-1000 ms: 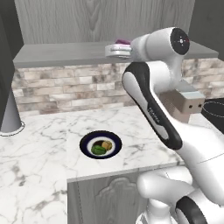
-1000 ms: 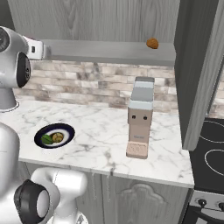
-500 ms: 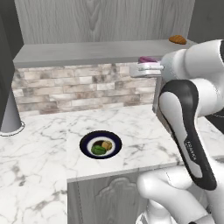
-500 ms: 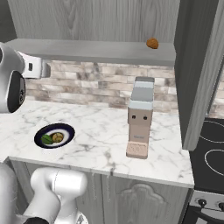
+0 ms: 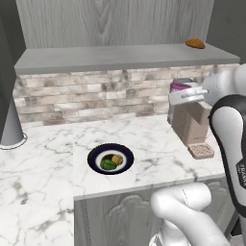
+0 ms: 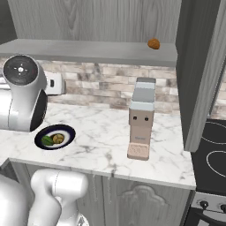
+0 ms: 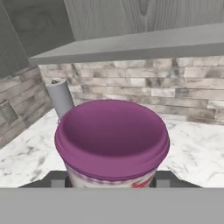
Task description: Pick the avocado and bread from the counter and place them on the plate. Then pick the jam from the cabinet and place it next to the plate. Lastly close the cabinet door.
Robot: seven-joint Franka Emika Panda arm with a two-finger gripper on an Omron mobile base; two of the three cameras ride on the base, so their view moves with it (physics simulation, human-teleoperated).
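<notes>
The pink-purple jam (image 7: 112, 140) sits between my gripper's (image 7: 112, 180) dark fingertips (image 7: 48, 180), which are shut on it, its wide rim facing the hand camera. From the left base view, the jam (image 5: 178, 86) hangs in my gripper (image 5: 180, 94) above the counter (image 5: 153, 144), below the cabinet shelf (image 5: 120, 57) and right of the plate (image 5: 110, 158). The avocado (image 5: 107, 164) and bread (image 5: 117, 159) lie on the plate. The right base view shows the plate (image 6: 55, 137) with avocado (image 6: 47, 141) and bread (image 6: 58, 139).
A beige coffee machine (image 5: 190, 125) stands just behind the held jam, also seen as the coffee machine (image 6: 142, 117). A croissant (image 5: 195, 43) lies on the shelf's right end. A grey cylinder (image 5: 10, 127) stands far left. The open cabinet door (image 6: 203, 66) juts out at right.
My arm has swung right and down, carrying the jam from the shelf's height to below it, in front of the coffee machine.
</notes>
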